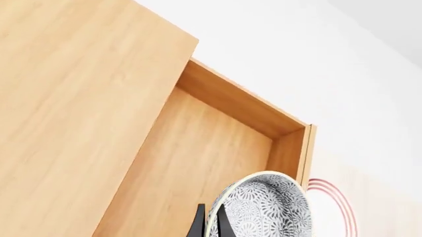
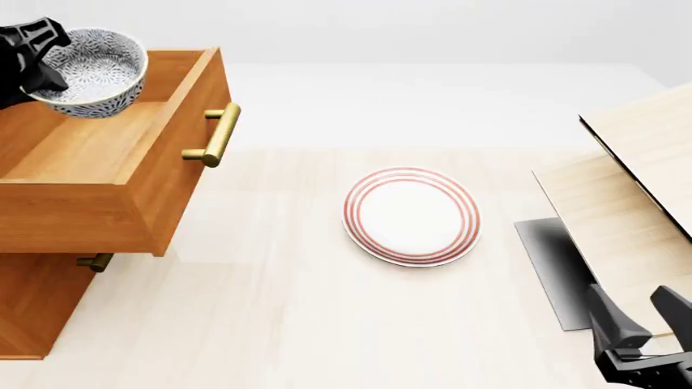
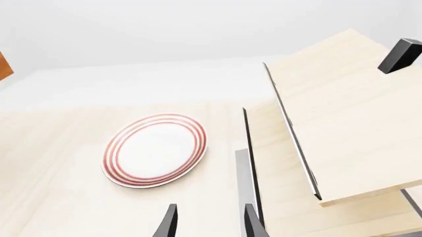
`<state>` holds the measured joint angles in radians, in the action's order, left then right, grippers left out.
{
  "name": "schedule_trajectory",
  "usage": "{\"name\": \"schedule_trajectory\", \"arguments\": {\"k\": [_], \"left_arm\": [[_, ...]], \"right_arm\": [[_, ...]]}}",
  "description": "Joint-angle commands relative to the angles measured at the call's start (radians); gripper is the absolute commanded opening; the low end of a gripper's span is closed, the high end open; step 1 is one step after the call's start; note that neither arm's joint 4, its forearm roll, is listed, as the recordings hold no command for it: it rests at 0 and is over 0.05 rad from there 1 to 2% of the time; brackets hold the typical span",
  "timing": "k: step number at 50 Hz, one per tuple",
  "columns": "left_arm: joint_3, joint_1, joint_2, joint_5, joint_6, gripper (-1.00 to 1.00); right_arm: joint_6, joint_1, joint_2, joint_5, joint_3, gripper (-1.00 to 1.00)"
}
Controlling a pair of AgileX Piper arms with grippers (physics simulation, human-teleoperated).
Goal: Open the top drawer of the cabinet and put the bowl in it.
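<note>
1. Looking through the left wrist view first: the left gripper has its dark fingers pinched on the rim of the speckled bowl, one finger outside the wall and one inside. A rim pinch makes sense to me, since the bowl is too deep to grab any other way. Past it is the inside of the top drawer, pulled out from under the cabinet top. A bit of the red-ringed plate peeks out beyond the drawer wall.

2. Front view: the bowl hangs tilted above the back of the open top drawer, not yet set down. Nothing seems to be in the drawer, so I'd guess a straight drop is fine; only the drawer walls and the brass handle need minding. The plate sits mid-tabletop, well apart. The right gripper idles near the pale wood structure.

3. Right wrist view: the right gripper is spread and holds nothing, facing the plate, with the pale structure just beside it.
</note>
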<state>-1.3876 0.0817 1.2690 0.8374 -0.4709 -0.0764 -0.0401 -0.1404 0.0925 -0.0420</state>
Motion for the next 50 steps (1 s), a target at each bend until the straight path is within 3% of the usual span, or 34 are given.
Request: {"name": "schedule_trajectory", "arguments": {"k": [1,23,29,50], "left_arm": [[0.037,0.006,0.024,-0.045,0.002,-1.00],[0.061,0.026,0.091,-0.114,0.010,-1.00],[0.030,0.058,0.114,-0.104,0.039,-1.00],[0.052,0.049,0.174,-0.161,0.029,-1.00]], "right_arm": [[0.000,0.000,0.002,0.003,0.000,1.00],[-0.001,-0.001,-0.005,-0.002,0.000,1.00],[-0.001,-0.001,-0.004,0.000,-0.001,1.00],[-0.002,-0.002,-0.006,0.001,-0.001,1.00]]}}
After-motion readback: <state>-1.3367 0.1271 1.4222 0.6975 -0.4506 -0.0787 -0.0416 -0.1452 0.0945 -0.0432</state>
